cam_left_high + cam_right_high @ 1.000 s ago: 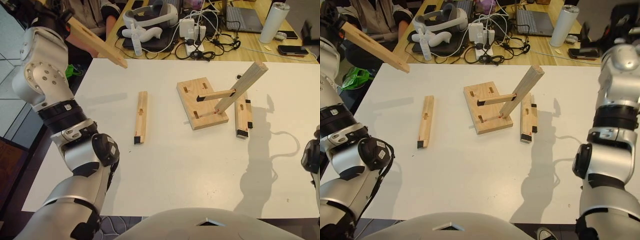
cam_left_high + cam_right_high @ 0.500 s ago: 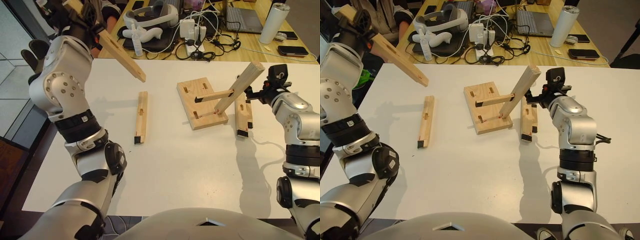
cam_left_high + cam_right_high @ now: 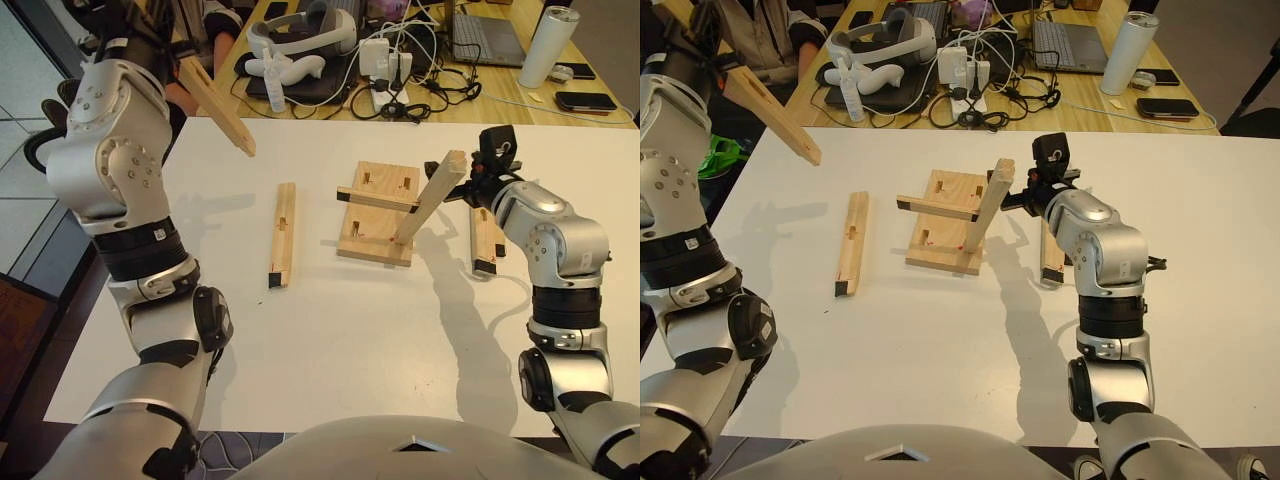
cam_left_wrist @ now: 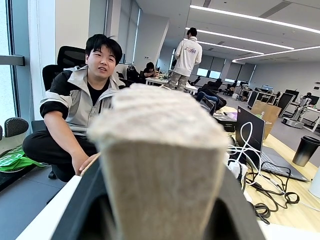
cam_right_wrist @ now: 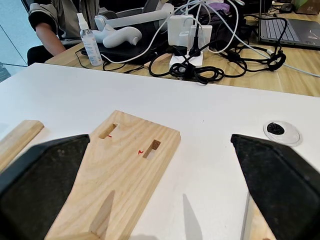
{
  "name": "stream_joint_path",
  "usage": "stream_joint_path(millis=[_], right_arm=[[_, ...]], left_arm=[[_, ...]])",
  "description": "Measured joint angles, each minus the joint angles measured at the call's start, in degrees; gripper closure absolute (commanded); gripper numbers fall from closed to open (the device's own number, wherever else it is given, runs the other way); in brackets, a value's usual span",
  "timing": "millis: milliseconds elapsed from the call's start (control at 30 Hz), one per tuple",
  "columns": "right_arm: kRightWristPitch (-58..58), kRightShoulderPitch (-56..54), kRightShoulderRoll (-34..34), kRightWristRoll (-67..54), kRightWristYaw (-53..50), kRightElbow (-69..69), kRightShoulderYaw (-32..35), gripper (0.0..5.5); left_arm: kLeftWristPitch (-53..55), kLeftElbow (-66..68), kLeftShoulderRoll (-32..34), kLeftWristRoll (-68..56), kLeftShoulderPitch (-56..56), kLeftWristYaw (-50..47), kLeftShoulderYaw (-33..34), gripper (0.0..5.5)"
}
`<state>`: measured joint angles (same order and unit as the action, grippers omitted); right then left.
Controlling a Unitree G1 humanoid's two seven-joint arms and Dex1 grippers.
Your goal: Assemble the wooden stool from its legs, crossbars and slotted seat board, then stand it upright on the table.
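My left gripper (image 4: pixel 160 210) is raised above the table's far left corner, shut on a wooden leg (image 3: pixel 220 108) that slants down toward the table. The slotted seat board (image 3: pixel 372 225) lies mid-table. A leg (image 3: pixel 430 200) stands slanted in it, and a crossbar (image 3: pixel 375 199) juts from that leg. My right gripper (image 3: pixel 468 186) is open beside the top of that leg, its fingers (image 5: pixel 45 175) spread wide over the board (image 5: pixel 120 165). One loose leg (image 3: pixel 283 235) lies left of the board. Two more wooden pieces (image 3: pixel 485 235) lie right of it, under my right arm.
Behind the white table (image 3: pixel 330 340) runs a wooden desk with a headset (image 3: pixel 300 30), a spray bottle (image 3: pixel 275 85), a power strip with tangled cables (image 3: pixel 390 90), a laptop, a tumbler (image 3: pixel 547 45) and a phone. A person sits at the back left.
My right arm came down to the standing leg and moved left. The seat board with its leg and crossbar slid left and turned. The held leg swung right, then back.
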<state>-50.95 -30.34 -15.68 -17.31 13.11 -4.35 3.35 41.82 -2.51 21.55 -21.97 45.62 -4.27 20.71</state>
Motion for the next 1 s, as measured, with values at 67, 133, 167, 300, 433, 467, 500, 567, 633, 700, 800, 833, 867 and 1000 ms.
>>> stream_joint_path(millis=[67,133,167,300,433,467,500,567,633,700,800,833,867,1000], right_arm=[[0.5,-0.2,-0.3,0.9,0.2,0.9,-0.2,0.10],[1.1,-0.5,-0.8,1.4,0.4,1.9,-0.4,0.10],[1.4,-0.6,-0.8,1.6,0.4,1.9,-0.4,0.10],[1.5,-0.5,-0.8,1.9,0.2,1.5,-0.3,0.10],[1.5,0.6,-0.8,1.9,0.0,0.5,0.1,0.10],[1.5,0.6,-0.8,1.9,0.0,0.5,0.1,0.10],[1.5,0.6,-0.8,1.9,0.0,0.5,0.1,0.10],[1.5,0.6,-0.8,2.0,-0.1,0.5,0.2,0.10],[1.5,0.6,-0.8,2.0,-0.1,0.5,0.2,0.10],[1.5,0.6,-0.8,2.0,-0.2,0.5,0.3,0.10],[1.5,0.6,-0.8,2.0,-0.2,0.5,0.4,0.10],[1.5,0.5,-0.8,2.0,-0.2,0.6,0.5,0.10],[1.5,0.5,-0.8,2.0,-0.2,0.7,0.5,0.10],[1.5,0.5,-0.8,2.0,-0.3,0.7,0.6,0.10]], left_arm=[[-0.3,-1.1,-1.6,0.0,-2.8,-0.1,0.1,4.49],[0.4,-3.8,-5.7,-1.0,-7.6,-1.5,0.5,4.49],[1.3,-5.6,-8.1,-1.5,-9.6,-2.5,0.3,4.49],[2.6,-12.9,-16.6,-3.2,-13.5,-7.0,-0.7,4.49],[2.4,-16.0,-23.4,-5.1,-15.0,-11.5,0.0,4.49],[2.4,-16.7,-24.7,-5.5,-15.9,-12.1,-0.1,4.49],[2.4,-17.1,-25.4,-6.0,-16.5,-12.6,0.0,4.49],[2.4,-17.7,-28.4,-7.4,-19.1,-13.7,0.5,4.49],[2.6,-18.1,-30.2,-8.4,-21.2,-14.4,0.5,4.49],[2.3,-19.8,-29.9,-8.5,-22.0,-14.7,-0.2,4.49],[1.0,-19.9,-29.1,-7.7,-24.0,-13.1,-3.7,4.49],[-0.2,-19.7,-28.8,-7.4,-24.8,-12.4,-4.3,4.49],[-1.4,-19.4,-28.7,-7.3,-25.3,-11.8,-4.7,4.49],[-3.3,-18.6,-28.6,-7.3,-26.2,-10.1,-5.9,4.49]])
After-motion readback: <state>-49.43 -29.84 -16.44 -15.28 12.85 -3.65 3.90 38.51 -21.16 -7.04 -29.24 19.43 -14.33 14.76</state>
